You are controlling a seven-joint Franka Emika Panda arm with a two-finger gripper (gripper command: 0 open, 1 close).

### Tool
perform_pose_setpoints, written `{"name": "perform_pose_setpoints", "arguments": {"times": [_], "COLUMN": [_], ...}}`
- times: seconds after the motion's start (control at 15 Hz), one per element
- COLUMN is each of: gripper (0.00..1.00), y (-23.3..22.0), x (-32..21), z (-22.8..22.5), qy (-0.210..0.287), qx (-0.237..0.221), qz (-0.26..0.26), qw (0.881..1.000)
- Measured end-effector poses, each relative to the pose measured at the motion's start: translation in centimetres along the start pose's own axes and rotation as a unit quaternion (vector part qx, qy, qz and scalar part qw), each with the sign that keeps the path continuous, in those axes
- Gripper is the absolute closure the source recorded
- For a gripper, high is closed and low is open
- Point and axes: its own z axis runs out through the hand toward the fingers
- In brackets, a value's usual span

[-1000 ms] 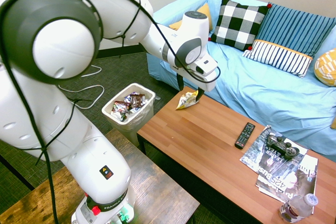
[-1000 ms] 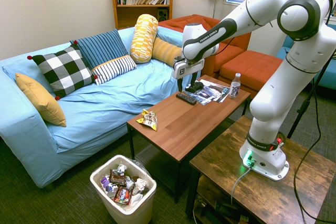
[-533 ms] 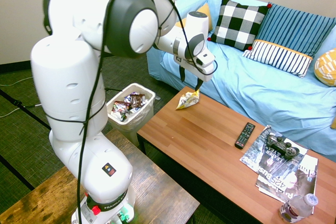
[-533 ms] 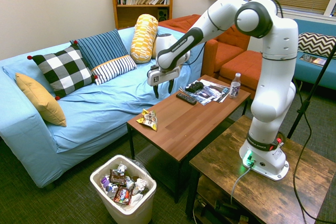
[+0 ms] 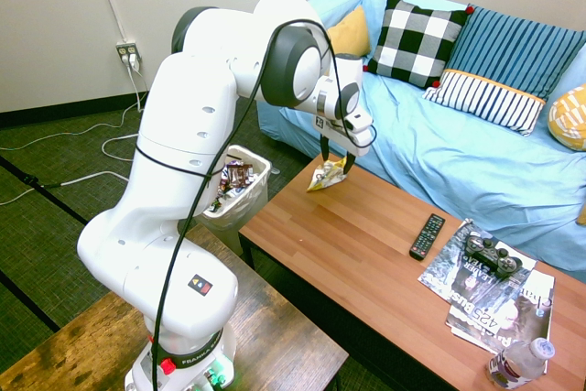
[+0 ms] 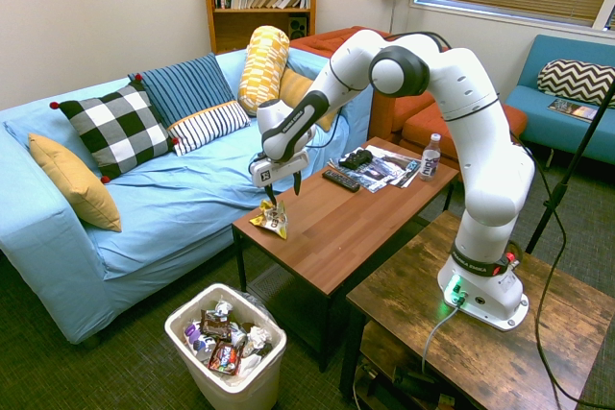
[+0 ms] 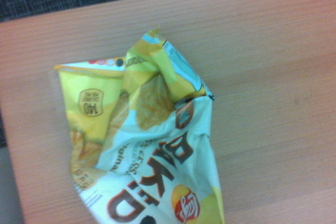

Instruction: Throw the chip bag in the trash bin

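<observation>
The chip bag (image 5: 325, 177) (image 6: 272, 220) lies crumpled, yellow and white, on the wooden coffee table (image 5: 366, 254) near the corner closest to the trash bin. My gripper (image 5: 337, 165) (image 6: 283, 190) hangs just above the bag, open, with its fingers pointing down and nothing between them. In the wrist view the chip bag (image 7: 147, 140) fills the middle, seen from close by on the table top. The white trash bin (image 6: 226, 348) (image 5: 249, 191) stands on the floor below that corner, holding several crumpled wrappers; in the first exterior view my arm partly hides it.
A black remote (image 5: 427, 235), magazines with a game controller (image 5: 490, 255) on them and a water bottle (image 5: 519, 363) sit further along the table. The blue sofa (image 6: 183, 189) with cushions runs behind it. A dark wooden side table (image 6: 480, 352) is beside the table.
My arm has swung along the table from over its middle to the bin-side corner and come down, so the gripper now hangs right above the chip bag. The bag has not moved.
</observation>
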Motion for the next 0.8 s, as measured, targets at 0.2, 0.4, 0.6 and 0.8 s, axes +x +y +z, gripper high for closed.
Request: {"name": "perform_pose_setpoints", "arguments": {"times": [0.2,0.4,0.6,0.8], "gripper": [1.0,1.0,1.0,1.0], "y": [-0.5,-1.1,-1.7,-1.5], "x": [0.5,-0.6,-1.6,-1.4], "z": [2.5,3.9,4.1,4.3], "qy": [-0.005,-0.009,-0.012,-0.014], "qx": [-0.011,-0.017,-0.02,-0.022], "qz": [0.004,-0.005,-0.01,-0.006], "qw": [1.0,1.0,1.0,1.0]}}
